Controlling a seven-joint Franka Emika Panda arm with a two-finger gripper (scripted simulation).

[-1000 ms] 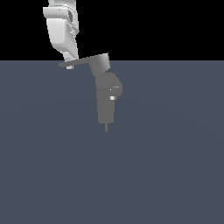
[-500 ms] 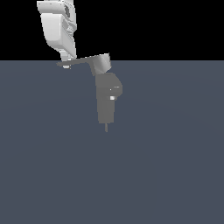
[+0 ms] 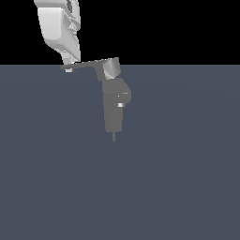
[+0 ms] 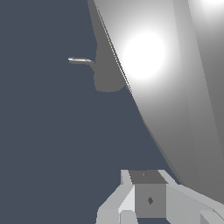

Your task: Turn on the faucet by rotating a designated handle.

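My gripper (image 3: 69, 69) sits at the far tip of the handle (image 3: 86, 65), on the exterior view's left side, w/ my white wrist body rising above it. Can't tell finger state: the tip area is too small in the ext. view, and the wrist view shows only one grey pad (image 4: 148, 199) w/ the handle's underside filling the frame beside it, bright glare on it. No clear sign of a pinch; contact looks like a side push, but that's a judgement.

Faucet (image 3: 115, 105) location: upper centre of the dark grey surface (image 3: 178, 178), column upright, rounded bulge on the ext. view's right side, thin pin (image 3: 114, 136) below. Handle runs from the blocky hub (image 3: 111, 68) atop the column out toward the ext. view's left, roughly level.

Risks from here:
- Slip off the narrow tip. The lever tapers, so contact patch is small; if my push arc doesn't follow the hub's pivot, I'd slide past the end.
- Pushing down instead of around (would load the joint, not turn it).
- Wrist body fouling the lever as it sweeps.

Counts: 1 faucet, 1 handle, 1 hub, 1 pin, 1 gripper. Nothing else visible on the surface.
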